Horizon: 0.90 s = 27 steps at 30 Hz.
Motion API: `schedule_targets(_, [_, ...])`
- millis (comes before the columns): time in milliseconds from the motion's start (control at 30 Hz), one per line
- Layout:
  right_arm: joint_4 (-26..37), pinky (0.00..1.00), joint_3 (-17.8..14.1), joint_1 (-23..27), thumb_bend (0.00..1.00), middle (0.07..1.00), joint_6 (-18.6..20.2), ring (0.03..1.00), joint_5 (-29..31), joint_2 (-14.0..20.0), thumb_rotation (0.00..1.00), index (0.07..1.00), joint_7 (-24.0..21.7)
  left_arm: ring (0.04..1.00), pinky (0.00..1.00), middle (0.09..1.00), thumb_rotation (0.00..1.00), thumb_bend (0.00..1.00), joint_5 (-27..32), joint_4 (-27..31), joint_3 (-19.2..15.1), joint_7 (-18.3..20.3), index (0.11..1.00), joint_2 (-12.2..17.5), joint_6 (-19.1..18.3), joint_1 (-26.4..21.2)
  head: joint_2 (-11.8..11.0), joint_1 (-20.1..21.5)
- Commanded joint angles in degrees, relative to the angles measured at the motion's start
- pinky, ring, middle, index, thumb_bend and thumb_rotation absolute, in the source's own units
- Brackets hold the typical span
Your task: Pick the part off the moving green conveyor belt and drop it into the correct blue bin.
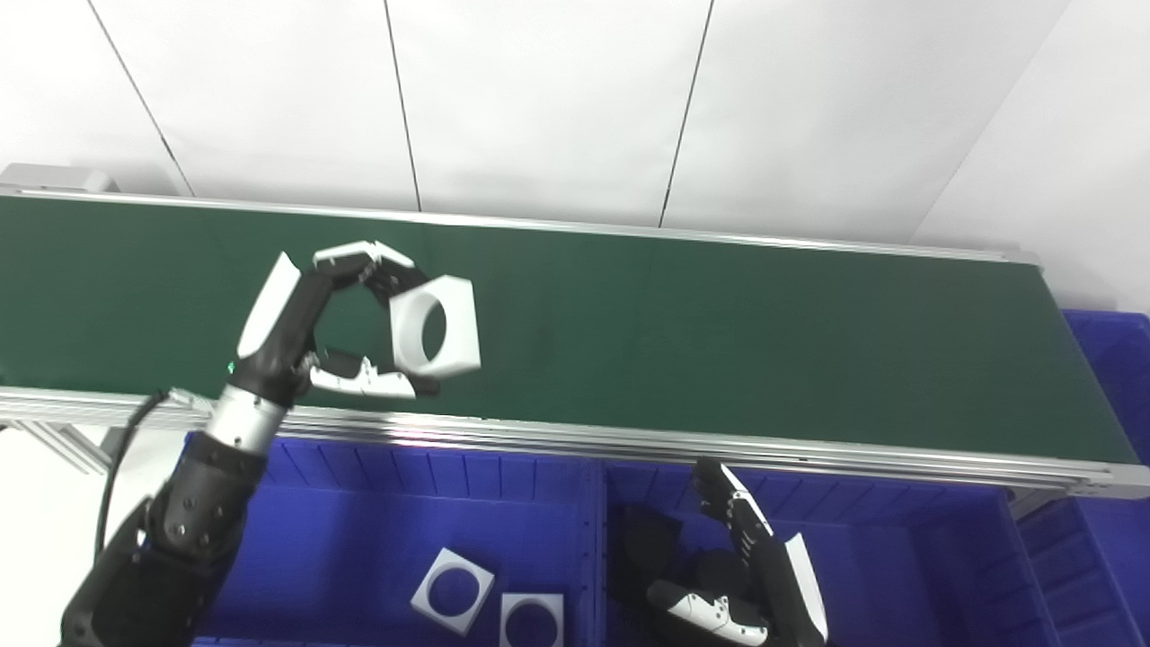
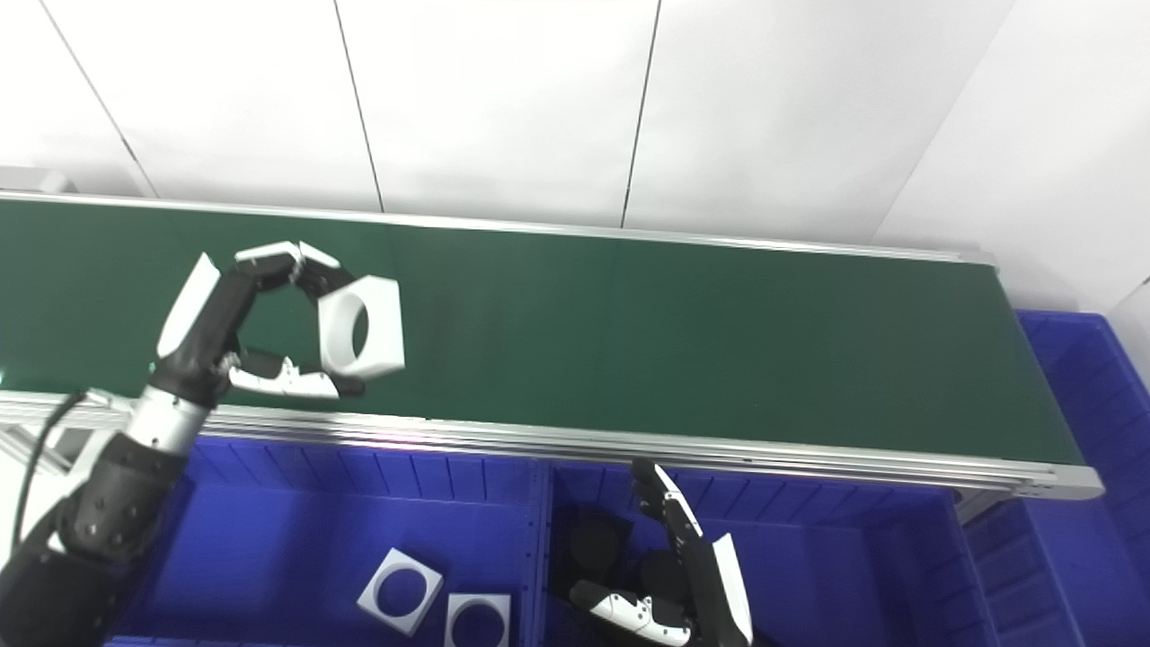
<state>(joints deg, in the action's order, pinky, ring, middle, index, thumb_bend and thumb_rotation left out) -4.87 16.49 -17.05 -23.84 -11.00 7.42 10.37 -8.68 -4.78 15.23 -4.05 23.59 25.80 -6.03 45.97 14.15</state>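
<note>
Part [image 1: 436, 326]: white block w/ round through-hole, seen left of centre frame, held upright above the green conveyor belt [image 1: 719, 332]. Left robot hand [image 1: 346, 323] was clamped on it, fingers on the top-left edge, thumb under the bottom-left edge.

Handling (judged): rigid, prob. light plastic; smooth faces likely slippery, so a pinch across opposite flat edges suited it better than the faces. Hole rim offered a second hold. Grip sat on one side only, most of the part hanging out to the right; risk of it pivoting or slipping if swung fast. Not fragile by appearance.

Surroundings: left blue bin [image 1: 359, 539], lower left, held two similar white parts [image 1: 452, 590], [image 1: 532, 620], so judged the correct bin. Right blue bin [image 1: 898, 557], lower centre-right, held dark parts [image 1: 651, 539], shape unclear. Right robot hand [image 1: 746, 575] sat inside that bin w/ fingers apart, holding nothing visible. Third blue bin [image 1: 1110, 377] at right edge.

Obstructions: the belt's metal side rail [image 1: 629, 440] lay between part and bins; the part would need to clear it. Divider btwn the two near bins was close to the drop zone.
</note>
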Motion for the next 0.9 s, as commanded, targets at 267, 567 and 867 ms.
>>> schedule_targets(267, [2.75,0.83,-1.78,-0.28,0.87,0.887,-2.86,0.869,-1.11,-1.24,0.44,0.9,-1.81,0.444,0.25,0.495,0.0,0.5,-11.52,-3.71,4.44,-3.77,0.487,-1.09,1.12,5.27,0.83,-0.96])
schedule_targets(567, [2.83,0.83,-2.32,-0.14,0.87,0.883,-2.96,0.863,-0.54,-1.79,0.43,0.897,-2.76,0.266,0.16,0.476,0.0,0.51,-14.6,-12.27,7.07,-3.74,0.489,-2.74,1.1,6.99,0.84,-1.34])
schedule_targets(867, [2.65,0.83,-2.53,-0.24,0.88,0.885,-3.03,0.867,-1.1,-2.15,0.44,0.897,-2.8,0.527,0.46,0.491,0.0,0.52,-22.11,-19.78,8.33,-3.6,0.496,-3.5,0.16,5.13,0.85,-1.32])
